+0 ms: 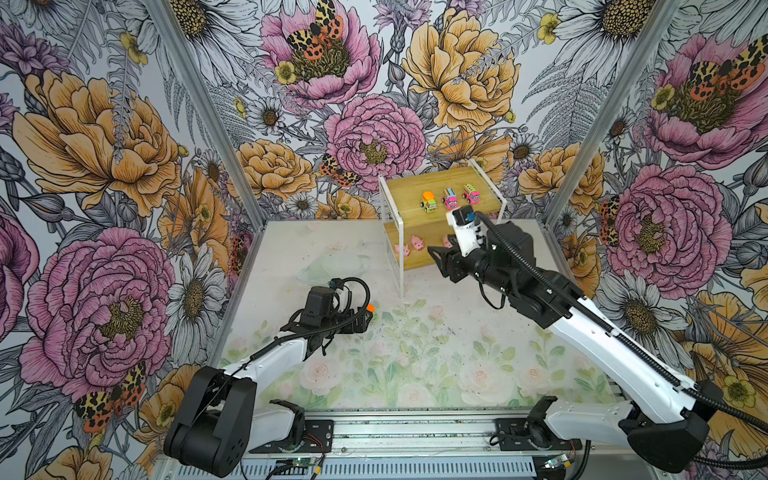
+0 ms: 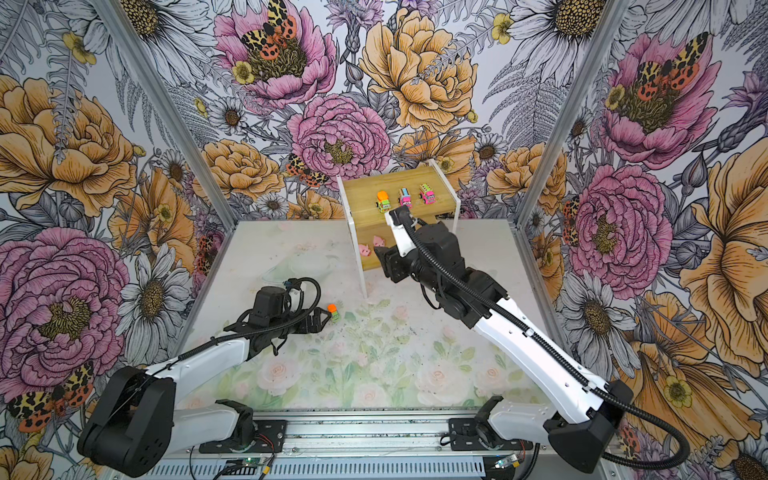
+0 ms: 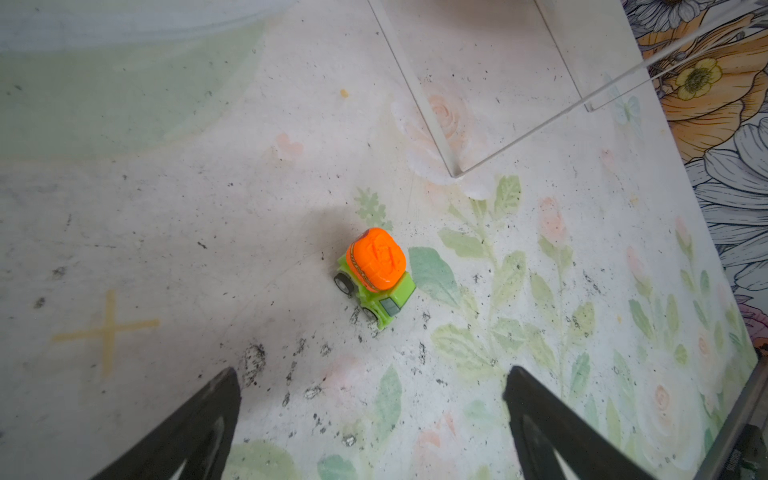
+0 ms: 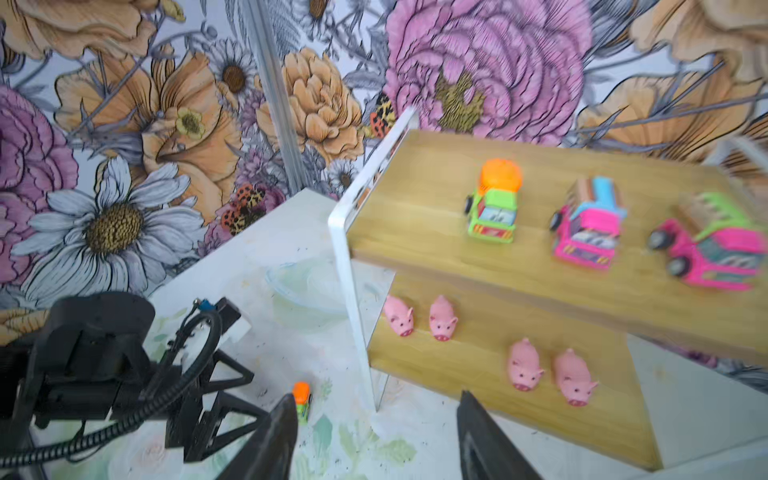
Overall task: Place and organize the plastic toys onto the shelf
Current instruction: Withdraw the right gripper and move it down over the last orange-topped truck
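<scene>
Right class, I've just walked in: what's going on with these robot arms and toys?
The shelf is nearly filled: three trucks stand on its upper board, four pigs on the lower. One green truck sits on the table, in front of the open left gripper. The right gripper, open and empty, is by the shelf.

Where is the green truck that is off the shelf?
The green truck stands on the table, left of centre in both top views, just beyond the left gripper, short of the shelf.
</scene>
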